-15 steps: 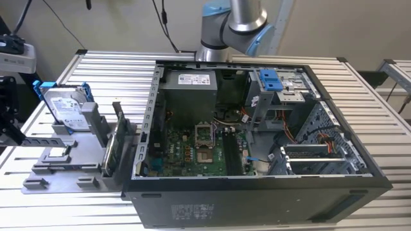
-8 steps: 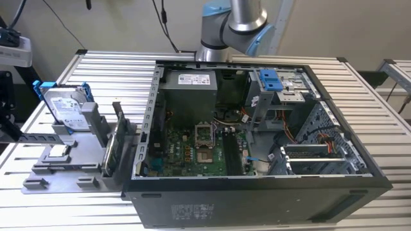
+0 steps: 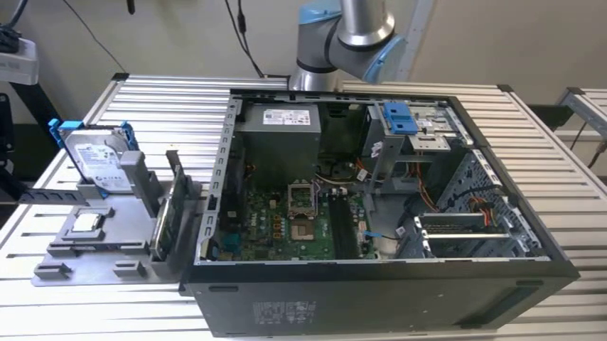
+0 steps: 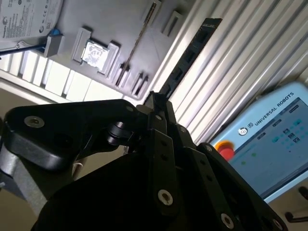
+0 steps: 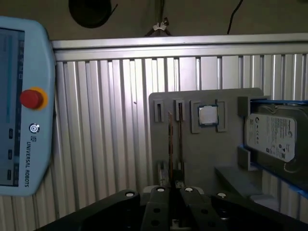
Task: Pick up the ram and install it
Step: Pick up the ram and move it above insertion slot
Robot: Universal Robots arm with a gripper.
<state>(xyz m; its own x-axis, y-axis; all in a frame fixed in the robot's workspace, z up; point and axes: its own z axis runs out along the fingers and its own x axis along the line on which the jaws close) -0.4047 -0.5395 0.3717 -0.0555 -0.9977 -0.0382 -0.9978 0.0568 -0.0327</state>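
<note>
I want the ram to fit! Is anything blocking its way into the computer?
Nothing visible. The gripper holds the ram, the computer case lies open, and the long black slots on its board look bare.

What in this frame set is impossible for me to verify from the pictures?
1. Exterior view: the arm is cut off by the top edge, so its height over the computer case cannot be judged.
2. Second wrist view: the gripper holds the ram; the gripper's own body hides the ram's gripped end.
3. Exterior view: the memory slots are too small to tell their latches' state.
</note>
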